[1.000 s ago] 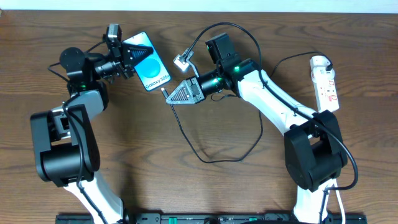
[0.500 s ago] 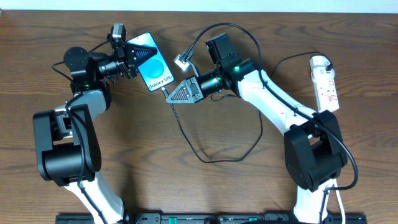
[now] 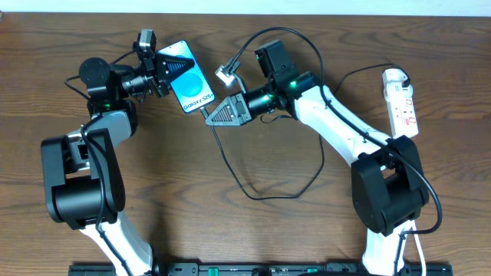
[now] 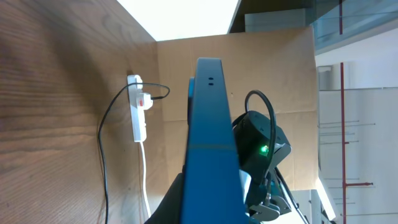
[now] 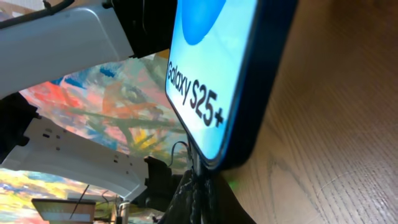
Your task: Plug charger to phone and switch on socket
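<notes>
Overhead view, from where you stood: where was the phone [image 3: 188, 79], and who had it?

The left gripper [image 3: 163, 73] had it, clamped shut on the upper end. Its long axis slanted down toward the middle of the table [image 3: 307, 238], so the bottom short edge faced the right gripper [image 3: 217, 115].

And the charger [image 3: 253, 192]?

The right gripper was closed on it just behind the plug tip [image 3: 203, 112], with the rest trailing back in a loop. The tip sat right at the phone's lower edge, roughly in line with that long axis. From the right wrist camera it met the dark rim there (whether it was seated in the port or only touching, I couldn't tell).

So what did the next move hinge on?

My guess was direction. Any push had to run along the phone's length, toward the left gripper, not across it. After that came the socket [image 3: 403, 103], which lay well apart at the far right, so the right arm [image 3: 337, 126] was much the nearer one for the switch.
</notes>
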